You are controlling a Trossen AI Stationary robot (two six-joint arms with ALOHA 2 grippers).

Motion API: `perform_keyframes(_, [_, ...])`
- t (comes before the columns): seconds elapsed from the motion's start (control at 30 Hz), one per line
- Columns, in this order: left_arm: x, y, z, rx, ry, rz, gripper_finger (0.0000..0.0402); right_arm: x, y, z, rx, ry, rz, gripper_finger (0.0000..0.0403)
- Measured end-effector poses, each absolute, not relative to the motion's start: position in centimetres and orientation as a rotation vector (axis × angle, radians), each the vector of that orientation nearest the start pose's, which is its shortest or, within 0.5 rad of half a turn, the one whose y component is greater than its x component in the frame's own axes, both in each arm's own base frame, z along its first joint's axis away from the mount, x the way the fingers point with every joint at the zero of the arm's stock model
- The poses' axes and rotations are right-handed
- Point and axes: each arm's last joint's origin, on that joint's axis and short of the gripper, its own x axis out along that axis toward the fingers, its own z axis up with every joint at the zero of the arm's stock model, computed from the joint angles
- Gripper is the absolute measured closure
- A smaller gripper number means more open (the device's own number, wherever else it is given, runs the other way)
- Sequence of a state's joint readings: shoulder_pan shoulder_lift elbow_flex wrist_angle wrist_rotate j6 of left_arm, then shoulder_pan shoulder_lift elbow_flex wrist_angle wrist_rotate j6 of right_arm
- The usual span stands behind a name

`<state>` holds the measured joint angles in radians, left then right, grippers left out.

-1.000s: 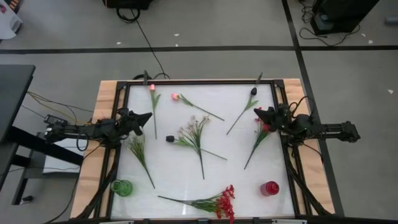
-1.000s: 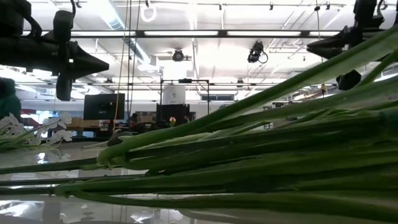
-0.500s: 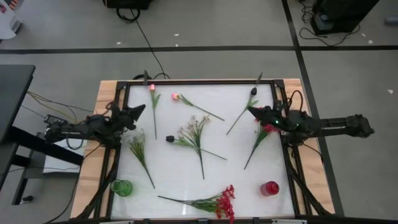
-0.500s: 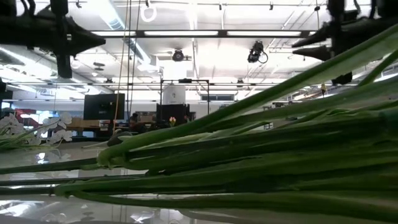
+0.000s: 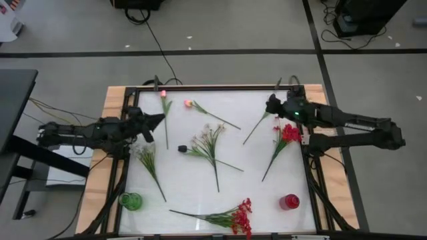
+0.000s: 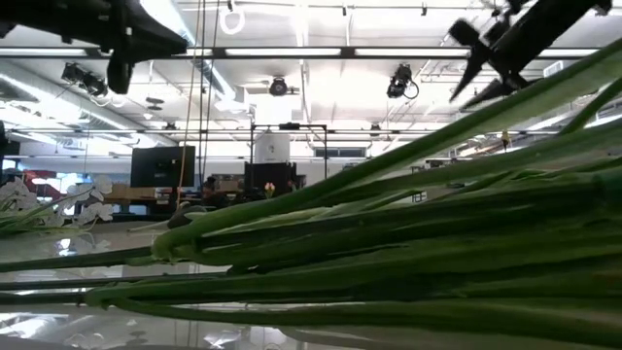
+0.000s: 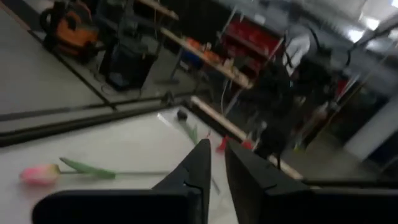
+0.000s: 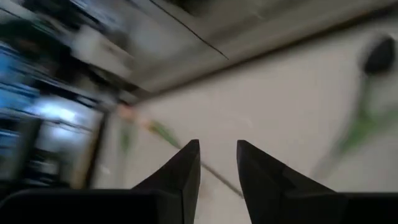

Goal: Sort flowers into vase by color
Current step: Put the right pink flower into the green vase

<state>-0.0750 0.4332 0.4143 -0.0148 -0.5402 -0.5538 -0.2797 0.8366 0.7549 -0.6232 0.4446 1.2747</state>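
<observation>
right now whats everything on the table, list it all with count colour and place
pink rosebud stems: two, pink with green stems, far edge, left of centre
dark bud stem: one, dark bud on a green stem, far right
pale white blossom sprig: one, whitish, centre
leafy green stem: one, green, left
red blossom sprays: two, red, one right, one at near edge
small dark object: one, centre
green vase: one, near left
red vase: one, near right
left gripper: slightly parted, empty, far left
right gripper: open, empty, far right

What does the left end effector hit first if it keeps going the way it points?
Probably the pink rosebud flower with a thin green stem. The left end effector points across the table with that stem just ahead of its tips. It sits above the table, so it may pass over.
</observation>
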Motion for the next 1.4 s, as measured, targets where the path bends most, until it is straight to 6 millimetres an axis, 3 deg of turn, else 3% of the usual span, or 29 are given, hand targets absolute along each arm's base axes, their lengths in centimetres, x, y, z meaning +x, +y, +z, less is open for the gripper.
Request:
perform_keyframes(0.23, [14.3,0.3,26.5,-0.547,0.012,0.426,0.0289,17.9,-6.9,26.4,1.211,0.463,-1.087,0.0287])
perform_keyframes(0.53, [15.2,0.0,25.9,-0.595,0.074,0.366,0.0258,20.3,-8.7,23.5,1.345,0.655,-1.149,0.0287])
perform_keyframes(0.87, [15.2,0.0,25.9,-0.411,0.104,0.367,0.0257,20.3,-12.2,19.9,1.337,0.748,-1.411,0.0286])
perform_keyframes(1.07, [15.2,0.0,25.9,-0.406,0.106,0.367,0.0257,20.4,-14.6,17.3,1.365,0.762,-1.531,0.0286])
perform_keyframes(1.4, [15.2,0.0,25.9,-0.475,0.095,0.365,0.0257,20.6,-16.7,14.9,1.427,0.794,-1.522,0.0286])
